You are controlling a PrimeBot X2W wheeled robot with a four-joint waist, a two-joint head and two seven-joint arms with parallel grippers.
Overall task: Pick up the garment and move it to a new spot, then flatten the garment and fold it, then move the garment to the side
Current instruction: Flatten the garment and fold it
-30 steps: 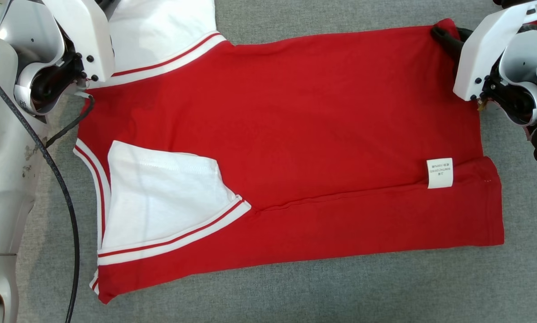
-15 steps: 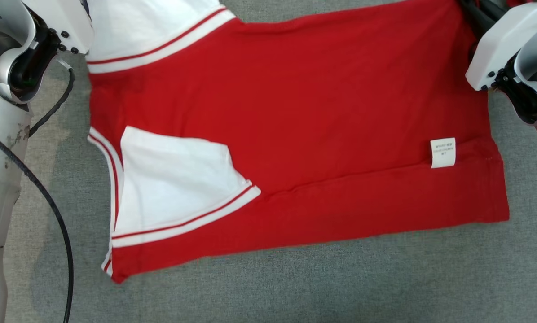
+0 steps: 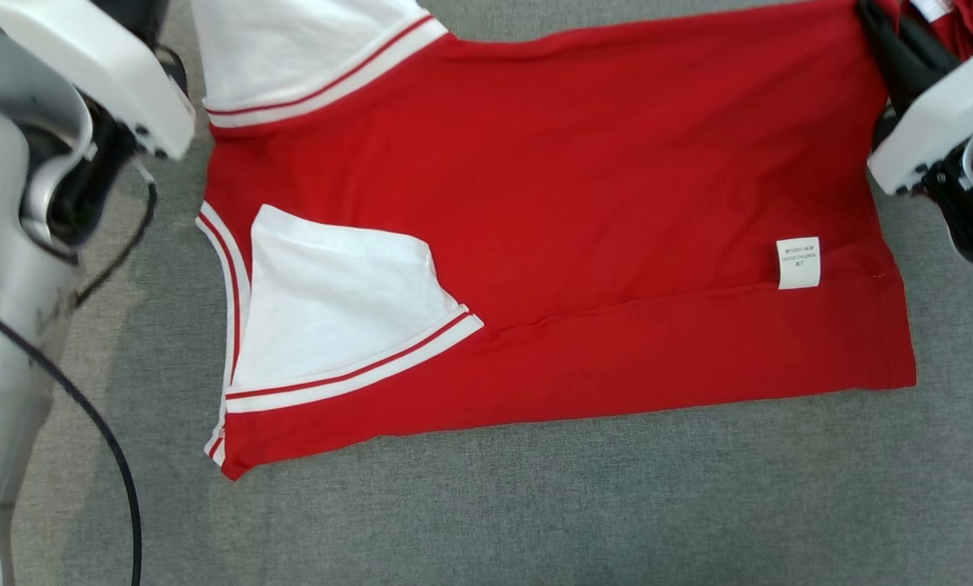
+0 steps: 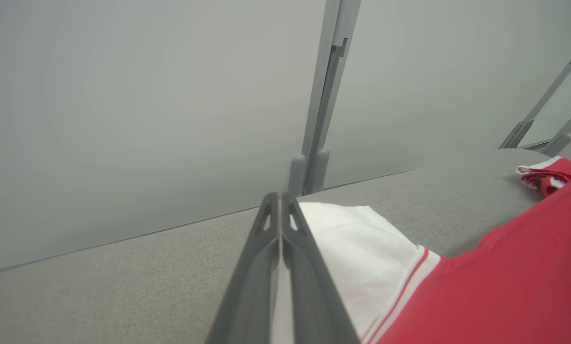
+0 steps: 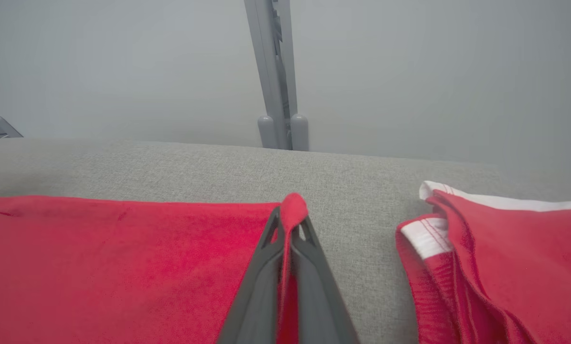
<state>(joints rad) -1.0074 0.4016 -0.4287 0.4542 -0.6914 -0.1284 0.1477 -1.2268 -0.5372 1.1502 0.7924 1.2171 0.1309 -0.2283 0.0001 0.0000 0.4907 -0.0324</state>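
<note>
**Far edge pinned at both ends**

The red knit shirt with white, red-striped sleeves [image 3: 617, 203] is lying with its near part flat on the grey fabric tabletop [image 3: 535, 521] and its far edge lifted by both grippers. Its long axis is running left to right between the two arms, and its body is stretching from the fingers back toward the robot. The left gripper [image 4: 280, 203] is clamped shut on the far white sleeve [image 4: 357, 248], with a sliver of white cloth showing between its fingers. The right gripper [image 5: 291, 222] is pinching the far hem corner, a nub of red cloth poking out past its tips. Each arm is nearest its own end, so the next move, probably a pull of the far edge toward the near one, is depending on both ends travelling together. The shirt is looking smooth, with the near sleeve [image 3: 340, 309] tucked inward and a white care label [image 3: 798, 263] showing. A band along the near side seems to be already turned up. Another red-and-white garment [image 5: 505, 267] is lying bunched just beyond the right end.
</note>
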